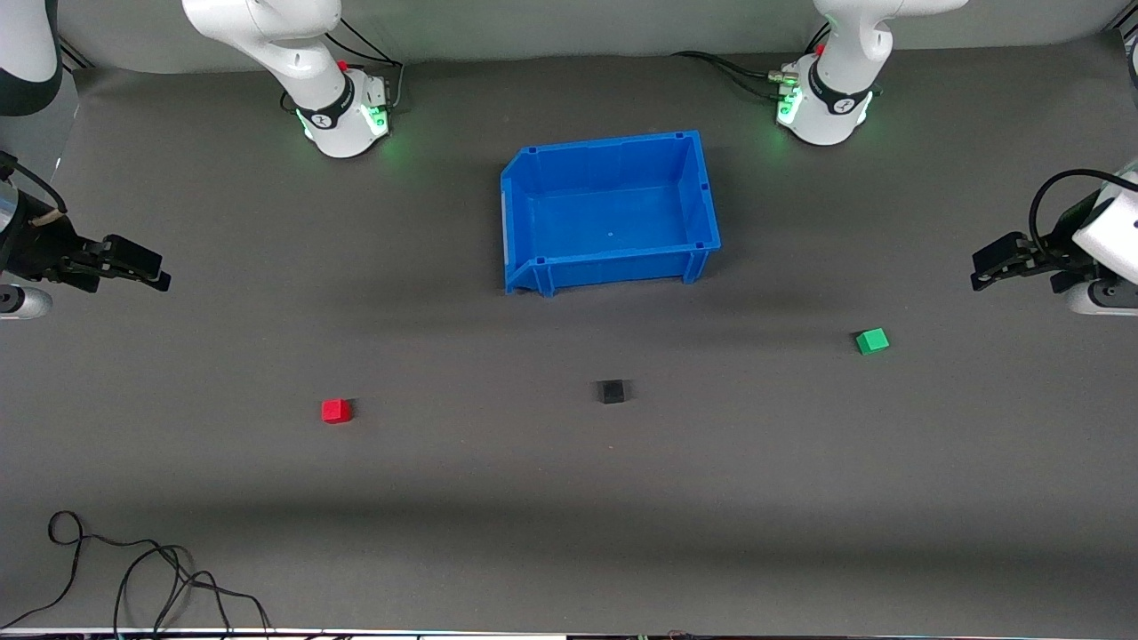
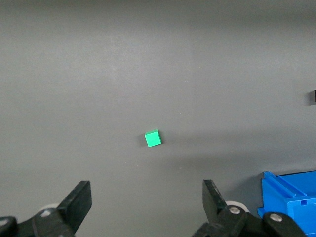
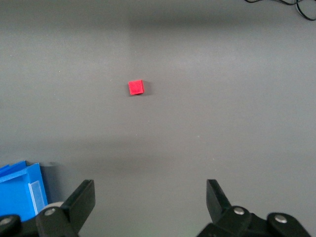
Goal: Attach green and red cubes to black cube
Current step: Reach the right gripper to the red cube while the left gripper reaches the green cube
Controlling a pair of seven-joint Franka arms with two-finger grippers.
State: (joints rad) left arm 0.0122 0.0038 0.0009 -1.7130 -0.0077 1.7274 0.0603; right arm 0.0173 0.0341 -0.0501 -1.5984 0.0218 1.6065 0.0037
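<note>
The black cube (image 1: pixel 612 391) sits on the grey mat, nearer the front camera than the blue bin. The red cube (image 1: pixel 336 410) lies toward the right arm's end; it also shows in the right wrist view (image 3: pixel 136 87). The green cube (image 1: pixel 872 340) lies toward the left arm's end; it also shows in the left wrist view (image 2: pixel 152 138). My left gripper (image 1: pixel 985 269) is open and empty, up in the air at the left arm's end of the table (image 2: pixel 147 197). My right gripper (image 1: pixel 153 269) is open and empty, up at the right arm's end (image 3: pixel 150 197).
A blue bin (image 1: pixel 610 213) stands empty in the middle between the two bases; a corner shows in the left wrist view (image 2: pixel 291 197) and in the right wrist view (image 3: pixel 22 190). Loose black cables (image 1: pixel 133 578) lie at the table's edge nearest the front camera.
</note>
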